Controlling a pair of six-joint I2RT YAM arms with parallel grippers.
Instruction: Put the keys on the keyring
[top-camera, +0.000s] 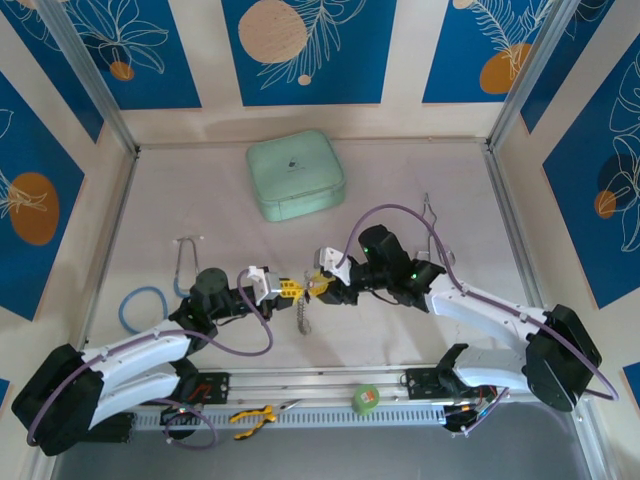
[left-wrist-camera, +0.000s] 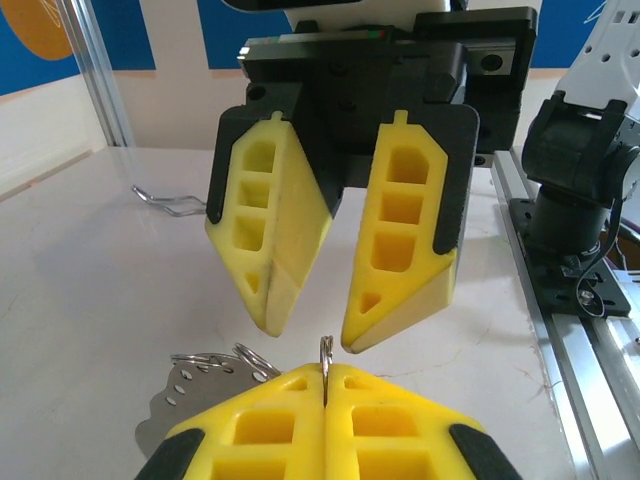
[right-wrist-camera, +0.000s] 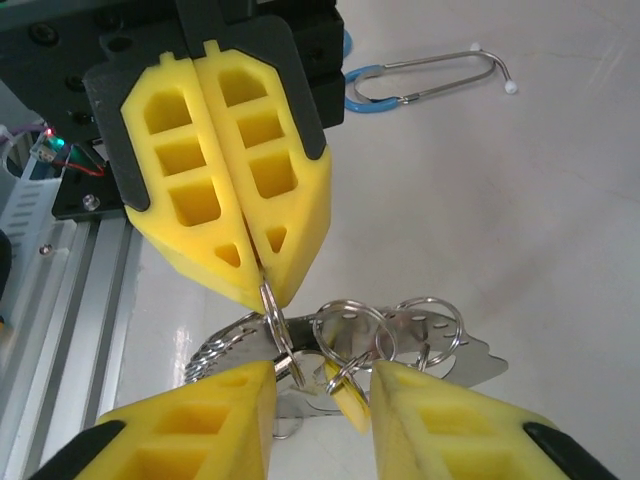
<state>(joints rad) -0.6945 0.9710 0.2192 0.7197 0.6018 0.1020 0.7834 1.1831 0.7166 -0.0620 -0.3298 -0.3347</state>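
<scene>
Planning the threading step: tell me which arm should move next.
Right, probably. The right gripper is open at the small rings, free to work; the left gripper is shut on the thin ring, holding it.

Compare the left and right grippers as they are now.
The left gripper is shut, while the right gripper stands open with a clear gap. The left gripper pinches the keyring at its very tips, and the right gripper grips nothing I can see. The left gripper reaches in from the left, the right gripper from the right. Both are yellow-tipped and face each other, tips close.
</scene>
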